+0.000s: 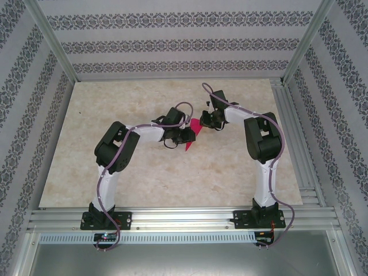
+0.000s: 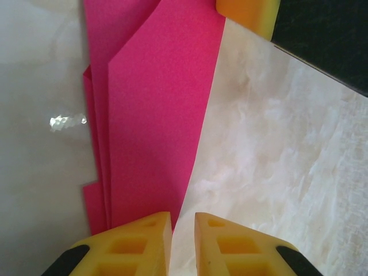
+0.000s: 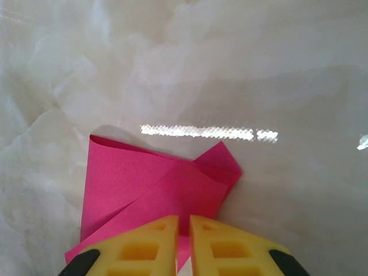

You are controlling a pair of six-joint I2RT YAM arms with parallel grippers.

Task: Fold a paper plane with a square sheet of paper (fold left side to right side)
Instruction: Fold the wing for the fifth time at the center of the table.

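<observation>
L tool point(image 2: 183, 217) & R tool point(image 3: 184, 219) close together, tips prob. on sheet of paper point(image 2: 155, 115).

Paper point(image 1: 194, 129) on table point(image 1: 131, 169), centre

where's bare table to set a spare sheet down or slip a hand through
Free: the table has a far strip along the back wall, a left side outside the left arm's elbow, and the near middle between the two arm bases. Crowded: the centre, where the left claw and right claw are close together at the sheet of paper.
</observation>
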